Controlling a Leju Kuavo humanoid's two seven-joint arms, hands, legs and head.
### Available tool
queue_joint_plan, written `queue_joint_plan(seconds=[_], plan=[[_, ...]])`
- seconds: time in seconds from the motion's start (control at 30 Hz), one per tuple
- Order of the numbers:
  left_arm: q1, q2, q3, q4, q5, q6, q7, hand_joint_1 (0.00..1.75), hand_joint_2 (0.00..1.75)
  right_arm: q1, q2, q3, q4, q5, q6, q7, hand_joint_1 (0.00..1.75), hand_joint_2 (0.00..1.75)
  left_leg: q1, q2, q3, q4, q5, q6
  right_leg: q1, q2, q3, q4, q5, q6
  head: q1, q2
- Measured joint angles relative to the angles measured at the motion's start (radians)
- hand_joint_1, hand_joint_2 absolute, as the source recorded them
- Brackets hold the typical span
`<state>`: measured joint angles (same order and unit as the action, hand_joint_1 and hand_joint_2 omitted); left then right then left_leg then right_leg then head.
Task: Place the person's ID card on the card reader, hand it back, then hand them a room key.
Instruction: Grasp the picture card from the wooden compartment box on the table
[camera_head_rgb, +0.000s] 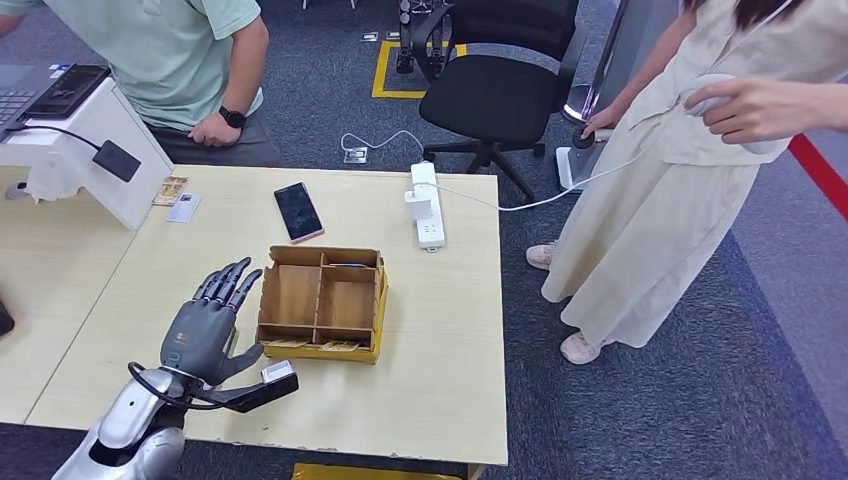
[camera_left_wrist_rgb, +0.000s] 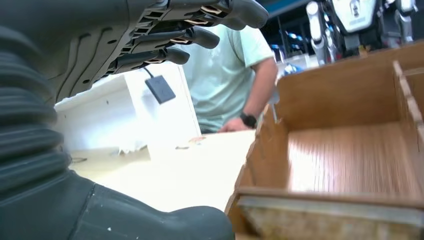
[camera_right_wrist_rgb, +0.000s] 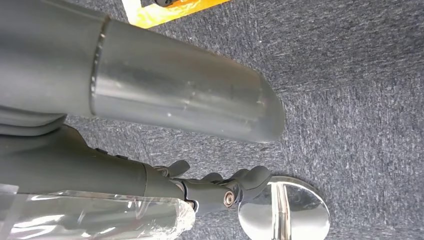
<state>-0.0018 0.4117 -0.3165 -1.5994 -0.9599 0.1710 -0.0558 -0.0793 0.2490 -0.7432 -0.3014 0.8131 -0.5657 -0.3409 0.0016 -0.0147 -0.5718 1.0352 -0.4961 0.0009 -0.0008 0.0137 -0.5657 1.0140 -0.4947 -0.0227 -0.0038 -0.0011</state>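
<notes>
The ID card (camera_head_rgb: 184, 207) lies flat at the upper left of the head view, on the pale table (camera_head_rgb: 440, 330), just beside a second, yellowish card (camera_head_rgb: 170, 190) and close against the foot of the white stand (camera_head_rgb: 95, 150) that carries the dark card reader (camera_head_rgb: 117, 160). It looks thin, stiff and light, and lying flush on a smooth top it will likely be slick and hard to get under; my judgement is that the best hold is a pinch across a long edge, perhaps after sliding it toward the table edge.

Toward frame centre sits the wooden divided box (camera_head_rgb: 322, 303); its front slots seem to hold cards, possibly room keys, though that is too small to tell. A phone (camera_head_rgb: 298, 211) lies above it.

Lower left, the left hand (camera_head_rgb: 205, 325) hovers over the table just beside the box, fingers stretched out and apart, holding nothing. In the right wrist view the right hand (camera_right_wrist_rgb: 215, 187) hangs over carpet, fingers stretched open with nothing visible in them.

A seated person (camera_head_rgb: 190, 70) waits behind the stand.
</notes>
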Motion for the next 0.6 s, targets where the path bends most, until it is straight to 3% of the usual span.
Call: queue_joint_plan(seconds=[0.23, 0.6], plan=[[0.059, 0.020, 0.027, -0.041, 0.142, -0.090, -0.066, 0.00, 1.75, 0.000, -0.002, -0.002, 0.000, -0.014, 0.000, -0.006, 0.00, 0.00, 0.000, 0.000, 0.000, 0.000, 0.000, 0.000, 0.000, 0.000, 0.000, 0.000, 0.000, 0.000, 0.001, 0.000], [0.103, 0.037, 0.044, -0.085, 0.178, -0.111, -0.080, 0.00, 1.75, 0.001, -0.003, -0.005, 0.000, -0.022, 0.000, -0.011, 0.00, 0.00, 0.000, 0.000, 0.000, 0.000, 0.000, 0.000, 0.000, 0.000, 0.000, 0.000, 0.000, 0.000, 0.001, 0.000]])
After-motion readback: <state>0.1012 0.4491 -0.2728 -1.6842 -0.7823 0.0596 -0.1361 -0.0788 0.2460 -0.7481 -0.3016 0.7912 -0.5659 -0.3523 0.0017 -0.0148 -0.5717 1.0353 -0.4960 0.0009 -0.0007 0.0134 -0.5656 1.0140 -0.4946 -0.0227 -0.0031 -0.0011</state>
